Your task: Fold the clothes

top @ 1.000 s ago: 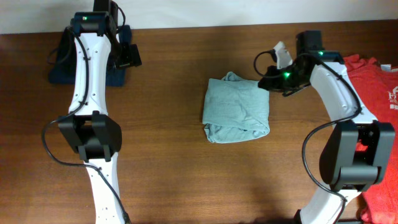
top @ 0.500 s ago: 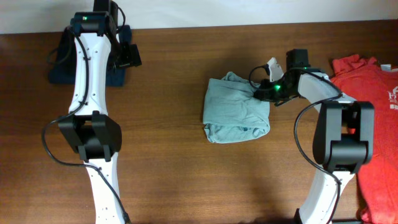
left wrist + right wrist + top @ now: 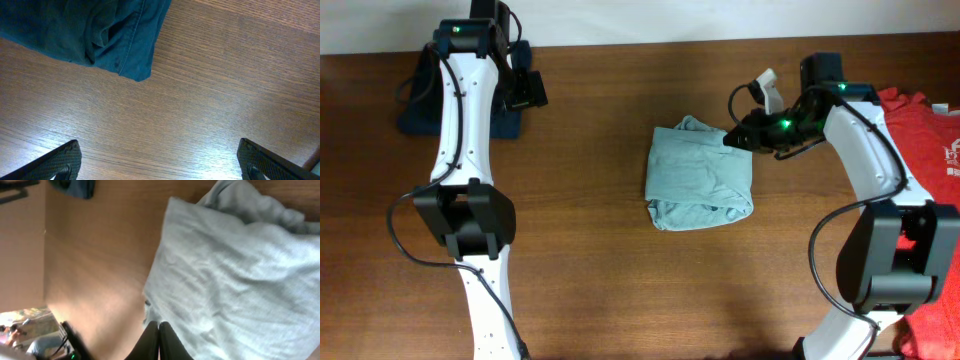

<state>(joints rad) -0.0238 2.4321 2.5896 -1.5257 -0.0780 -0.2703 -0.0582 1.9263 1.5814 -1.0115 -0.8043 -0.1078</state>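
Note:
A light teal cloth [image 3: 700,175] lies folded into a rough rectangle in the middle of the table; it fills about the right half of the right wrist view [image 3: 235,270]. My right gripper [image 3: 730,138] is at the cloth's upper right corner. Its fingers [image 3: 159,326] are pressed together, with nothing seen between them, well above the cloth's surface. My left gripper [image 3: 525,90] is open and empty [image 3: 160,160] above bare wood at the far left, beside a dark blue garment [image 3: 90,30].
The dark blue garment [image 3: 415,100] lies at the back left corner under the left arm. A pile of red clothes [image 3: 930,130] lies at the right edge, beside the right arm's base. The table is brown wood [image 3: 620,280].
The right arm swung in toward the cloth and back out; its gripper now sits slightly further left at the cloth's top right corner. The left arm and the cloth have not moved.

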